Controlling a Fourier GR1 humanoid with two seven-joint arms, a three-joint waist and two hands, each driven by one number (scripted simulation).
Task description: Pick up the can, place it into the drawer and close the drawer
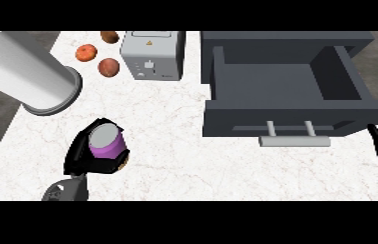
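Note:
A purple can (pixel 106 140) with a grey lid stands on the white marble counter (pixel 184 158) at the lower left. My left hand (pixel 87 155) is curled round it from the left and below, thumb and fingers wrapping its sides. The dark grey drawer (pixel 284 85) stands open at the right, its inside bare, with a grey bar handle (pixel 294 140) on its front. Of my right hand only a thin black sliver (pixel 373 138) shows at the right edge, beside the drawer's front corner.
A large grey cylinder (pixel 37 78) stands at the upper left. A grey toaster (pixel 152 55) stands at the top centre. Left of it lie an orange fruit (pixel 86 52) and two brown round items (pixel 108 67), (pixel 110 37).

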